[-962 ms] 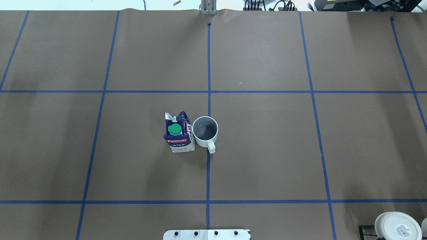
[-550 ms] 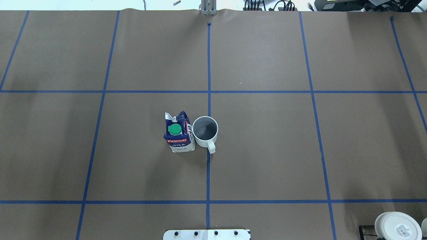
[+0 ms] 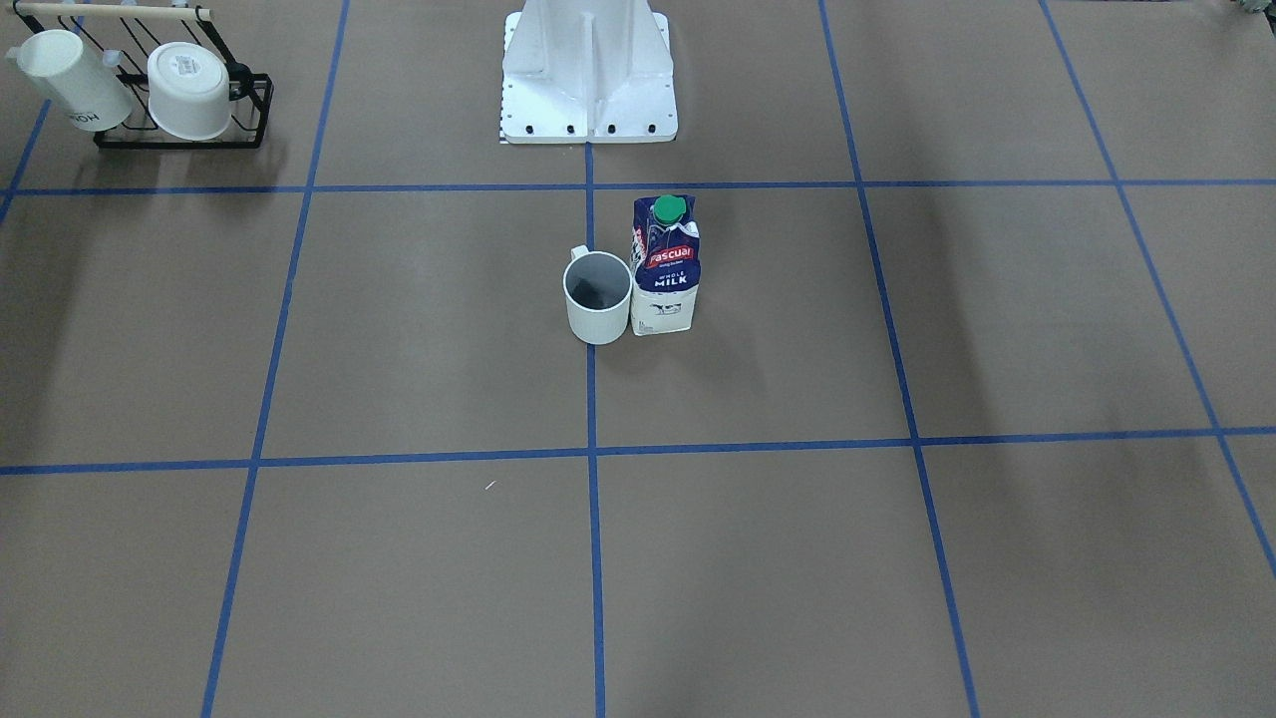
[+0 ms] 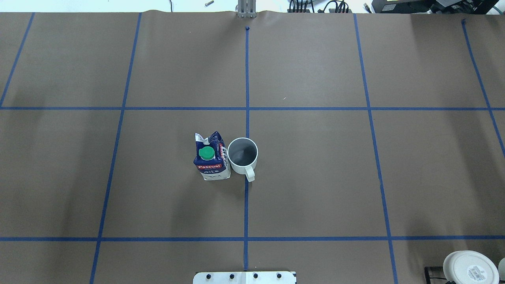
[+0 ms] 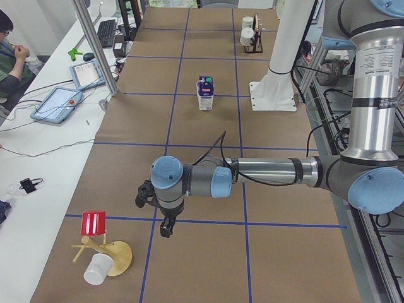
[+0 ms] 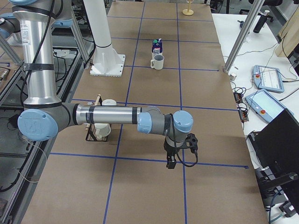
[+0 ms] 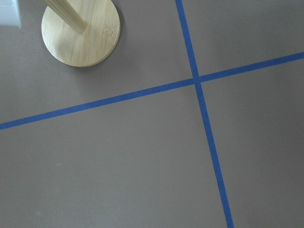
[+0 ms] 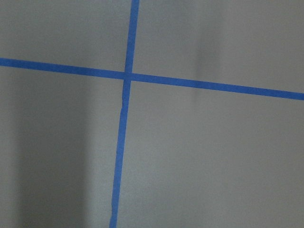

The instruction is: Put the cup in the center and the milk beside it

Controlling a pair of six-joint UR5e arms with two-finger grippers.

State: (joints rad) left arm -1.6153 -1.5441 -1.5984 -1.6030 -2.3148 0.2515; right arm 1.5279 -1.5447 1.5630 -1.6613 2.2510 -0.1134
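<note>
The plain white cup stands upright on the middle blue tape line of the brown surface, handle toward the robot's base. The milk carton, blue over white with a green cap, stands upright right beside it, on its left in the overhead view. Both also show in the front view, cup and milk. My left gripper hangs over the table's left end, far from them. My right gripper hangs over the right end. Both seem empty; I cannot tell whether they are open or shut.
A black wire rack holding two other white cups stands near the robot's right side. A wooden cup stand with a red cup and a white cup is at the left end. The white robot base sits behind the cup.
</note>
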